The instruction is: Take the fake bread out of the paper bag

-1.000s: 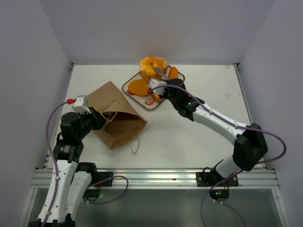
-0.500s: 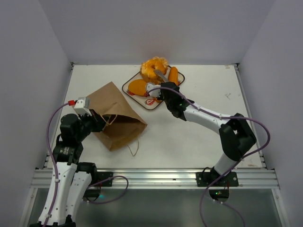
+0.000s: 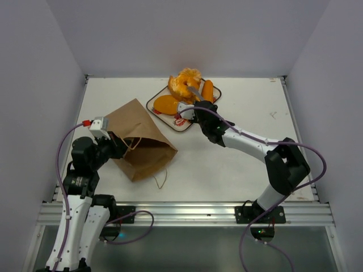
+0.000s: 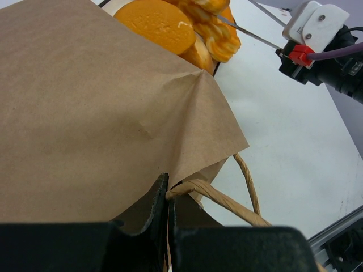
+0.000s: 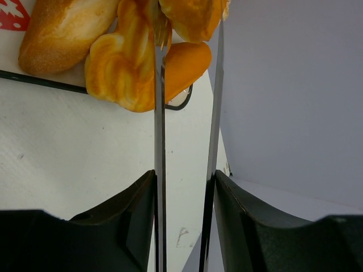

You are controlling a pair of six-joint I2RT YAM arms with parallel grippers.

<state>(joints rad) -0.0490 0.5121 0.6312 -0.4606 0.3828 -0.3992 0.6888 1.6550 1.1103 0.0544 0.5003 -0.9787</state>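
Note:
The brown paper bag (image 3: 136, 139) lies on its side at the table's left, mouth toward the near right, and fills the left wrist view (image 4: 102, 113). My left gripper (image 3: 116, 144) (image 4: 168, 195) is shut on its rim beside a cord handle (image 4: 249, 184). What is inside the bag is hidden. Fake bread (image 3: 184, 85) is piled on the strawberry-print tray (image 3: 180, 123). My right gripper (image 3: 198, 103) (image 5: 184, 175) holds metal tongs (image 3: 194, 90) (image 5: 159, 113). Their tips flank a glossy bread piece (image 5: 190, 17) over the pile.
On the tray (image 5: 17, 62) also lie an oval roll (image 3: 166, 103) (image 5: 62, 31), a ruffled piece (image 5: 122, 62) and a long orange one (image 3: 208, 89). White walls close in the table on three sides. A metal rail (image 3: 187, 212) runs along the near edge.
My right arm has come down slightly, and the tongs' blades have spread a little. The left arm and the bag have stayed put.

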